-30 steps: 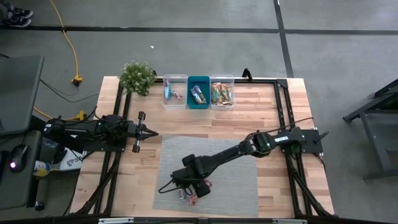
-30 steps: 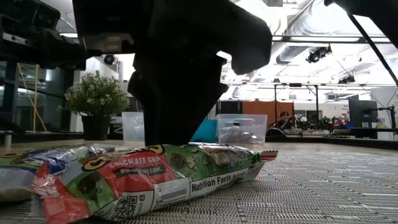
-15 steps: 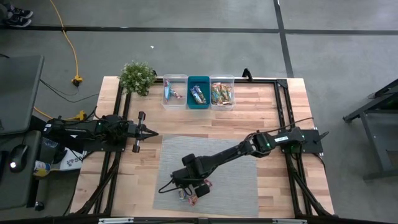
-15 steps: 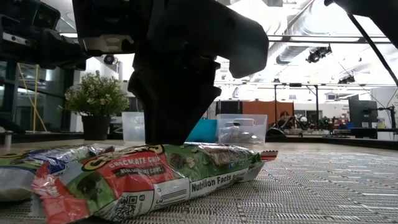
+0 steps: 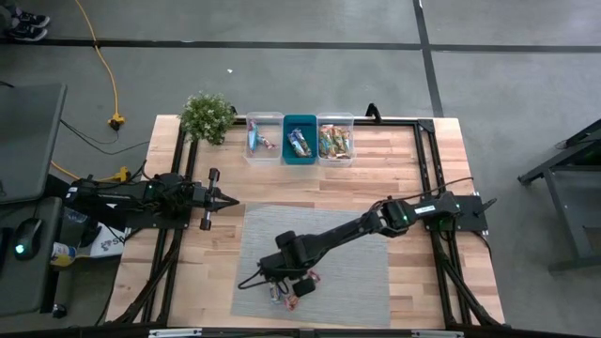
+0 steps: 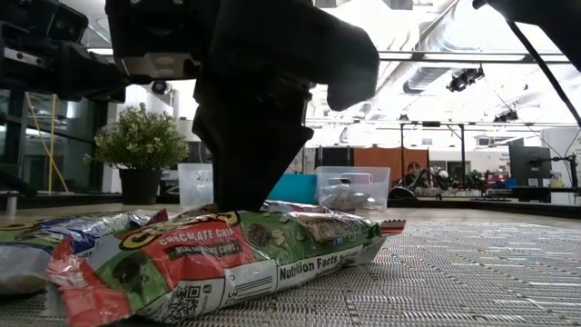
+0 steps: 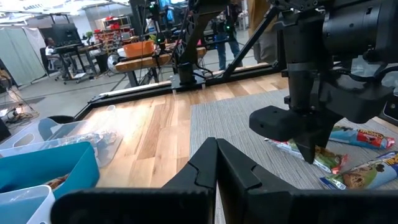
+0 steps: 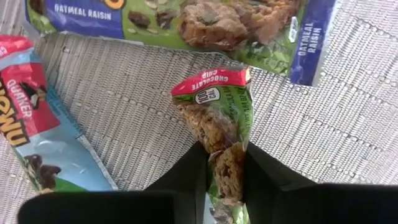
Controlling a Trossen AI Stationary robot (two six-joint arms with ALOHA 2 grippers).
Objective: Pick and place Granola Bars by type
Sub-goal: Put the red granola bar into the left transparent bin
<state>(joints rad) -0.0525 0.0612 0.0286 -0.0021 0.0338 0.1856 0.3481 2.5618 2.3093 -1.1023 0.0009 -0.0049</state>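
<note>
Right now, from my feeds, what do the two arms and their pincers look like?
Both arms are dark, near-black jointed links. The right arm shows a small green light near its elbow, with a thin black cable looping by its blocky pincer. The left arm ends in a pincer tapering to a point; its fingers are matte black wedges.

A robotics lab: exposed ceiling ducts [image 6: 472, 41], concrete floor [image 5: 310, 75], workbenches [image 7: 140, 59] and a monitor [image 6: 526, 162] behind.

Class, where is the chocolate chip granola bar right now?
The chocolate chip granola bar lies on the grey mat's near edge, pinched in the right gripper, beside the oatmeal raisin bar.
</note>
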